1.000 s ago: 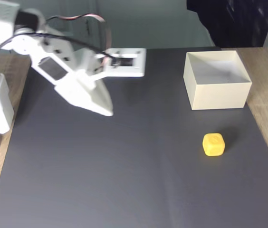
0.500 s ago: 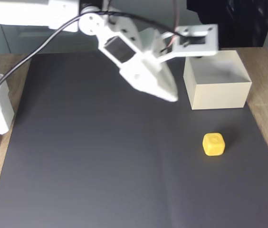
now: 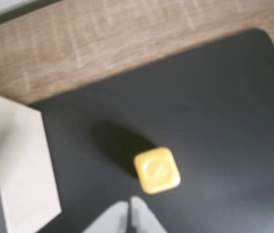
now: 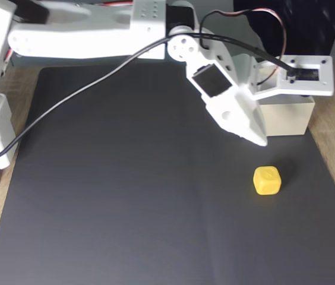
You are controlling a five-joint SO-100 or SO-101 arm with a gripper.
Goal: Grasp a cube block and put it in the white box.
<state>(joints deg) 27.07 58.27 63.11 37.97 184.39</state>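
Cube block (image 4: 267,180), rounded yellow, sits on the matte black mat (image 4: 126,208); arm stretched over, closed gripper (image 4: 261,140) hovering beside white box (image 4: 286,119)

The arm (image 4: 96,27) is sweeping across the fixed view from the left side of the dark mat toward the right, stretching out further with each picture. Its gripper (image 4: 261,140), which was hanging over the mat's upper left a second ago and just left of the white box (image 4: 283,117) half a second ago, is now reaching in front of that box and covering most of it. The closed fingers (image 4: 256,133) are coming down nearer to the yellow cube (image 4: 267,180), their tip now pointing just above and left of it, still apart from it.
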